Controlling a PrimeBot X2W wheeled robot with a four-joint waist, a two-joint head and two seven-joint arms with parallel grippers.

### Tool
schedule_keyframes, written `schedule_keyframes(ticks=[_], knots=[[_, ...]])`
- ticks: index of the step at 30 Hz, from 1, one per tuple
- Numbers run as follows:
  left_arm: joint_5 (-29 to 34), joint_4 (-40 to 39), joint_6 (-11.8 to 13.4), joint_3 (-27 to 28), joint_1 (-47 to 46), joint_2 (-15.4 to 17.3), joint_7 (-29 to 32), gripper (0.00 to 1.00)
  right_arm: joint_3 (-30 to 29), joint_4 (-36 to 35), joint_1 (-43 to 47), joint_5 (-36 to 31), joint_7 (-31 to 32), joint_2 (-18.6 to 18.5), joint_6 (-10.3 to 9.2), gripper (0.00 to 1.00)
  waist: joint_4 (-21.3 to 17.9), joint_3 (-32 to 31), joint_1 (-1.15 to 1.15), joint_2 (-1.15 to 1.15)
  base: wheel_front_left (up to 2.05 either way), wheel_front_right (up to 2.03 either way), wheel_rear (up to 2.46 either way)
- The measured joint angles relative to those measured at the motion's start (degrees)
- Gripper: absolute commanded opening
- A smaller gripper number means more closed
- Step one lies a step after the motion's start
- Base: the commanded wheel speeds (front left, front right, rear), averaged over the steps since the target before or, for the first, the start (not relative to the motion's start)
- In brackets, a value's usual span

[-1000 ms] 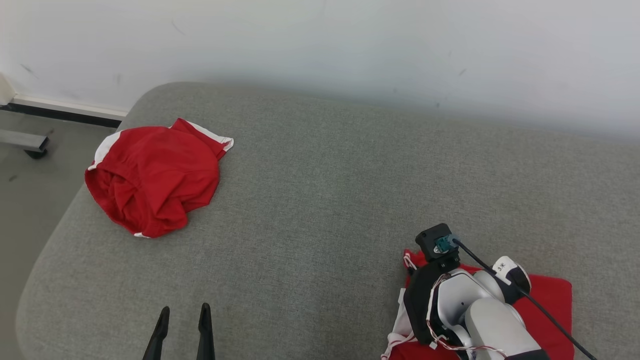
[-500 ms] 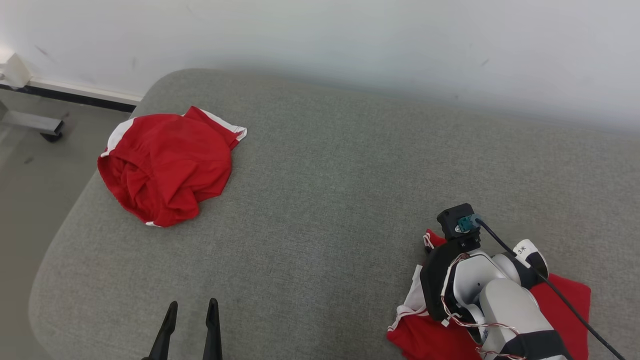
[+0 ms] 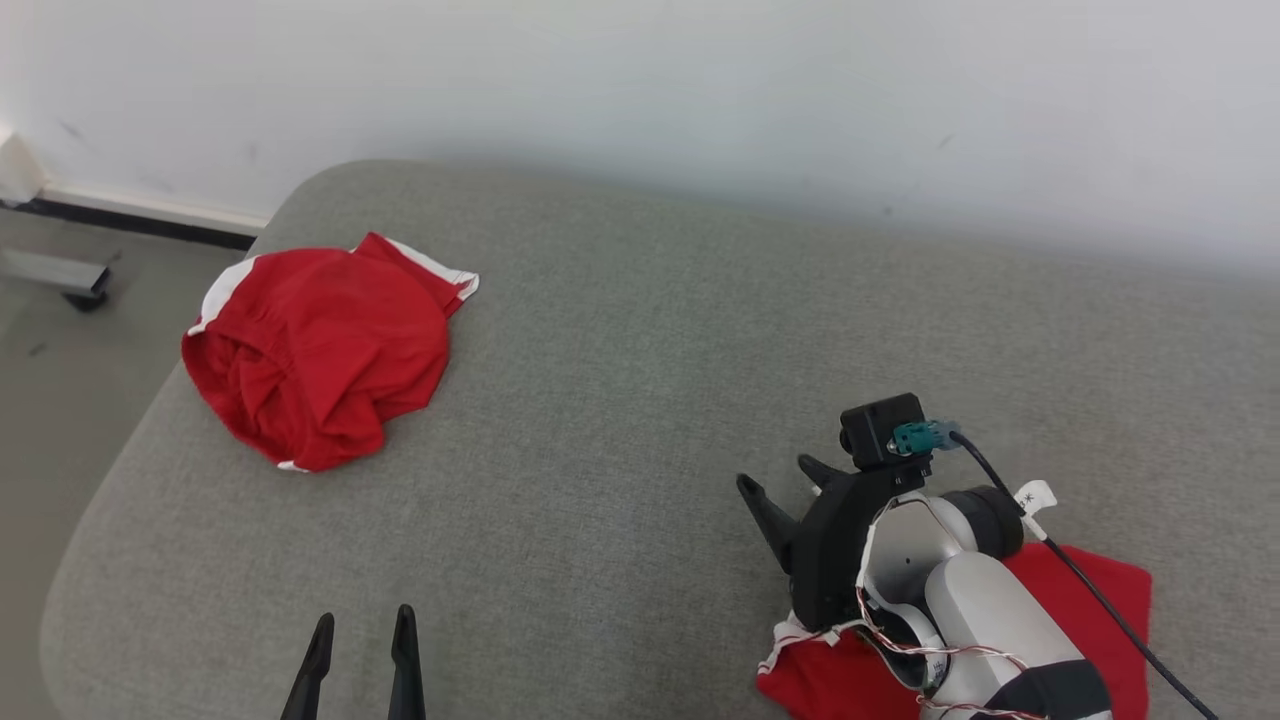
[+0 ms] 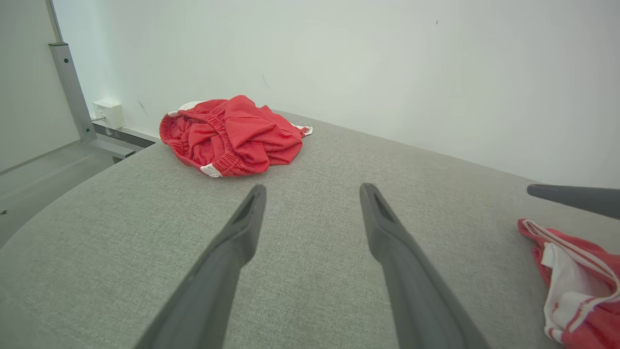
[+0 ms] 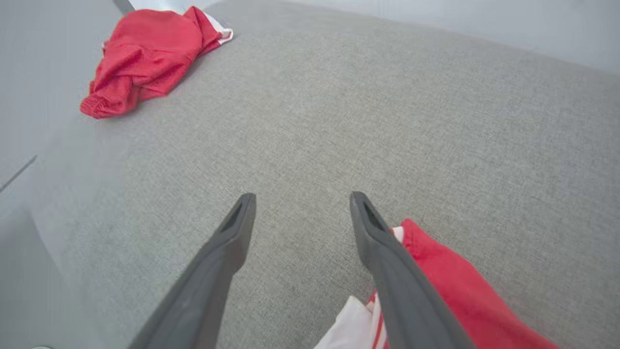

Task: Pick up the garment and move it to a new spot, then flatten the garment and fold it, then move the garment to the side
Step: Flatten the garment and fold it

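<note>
The folded garment, red with white trim, was laid flat on the near right part of the grey cushion, partly hidden under the right arm. The right gripper was held low over that same near right part of the cushion. Its fingers were spread wide, with nothing gripped and bare cushion seen between the tips. An edge of the folded garment was seen just beside one finger in the right wrist view; whether cloth and finger touched could not be told. The left gripper was kept at the cushion's near left edge, fingers likewise parted wide and empty, pointed toward the cushion's far side. A crumpled garment, also red with white trim, was heaped at the cushion's far left corner. A pale wall was seen along the cushion's far edge.
</note>
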Motion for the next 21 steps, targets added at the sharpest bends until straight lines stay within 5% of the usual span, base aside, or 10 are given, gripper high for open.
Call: schedule_keyframes(ticks=[6, 13, 21], knots=[[0.66, -0.02, -0.11, 0.93, 1.31, -0.01, 0.00, 1.00, -0.19, -6.24, 2.74, 1.74, -5.55, 0.09, 0.00, 1.00, -2.52, -2.49, 0.00, 0.00, 0.00, 0.00, 0.00], [1.55, -0.30, -0.43, 2.13, 2.70, 0.00, 0.00, 1.00, -8.29, -13.46, 11.93, -7.69, -14.38, 0.00, 0.00, 1.00, -6.40, -4.91, 0.00, 0.00, 0.00, 0.00, 0.00], [1.83, -0.25, -0.41, 2.49, 3.16, 0.00, 0.00, 1.00, -18.02, -18.31, 22.03, -11.15, -24.63, -0.01, 0.00, 1.00, -11.04, -6.56, -0.01, 0.00, 0.00, 0.00, 0.00]])
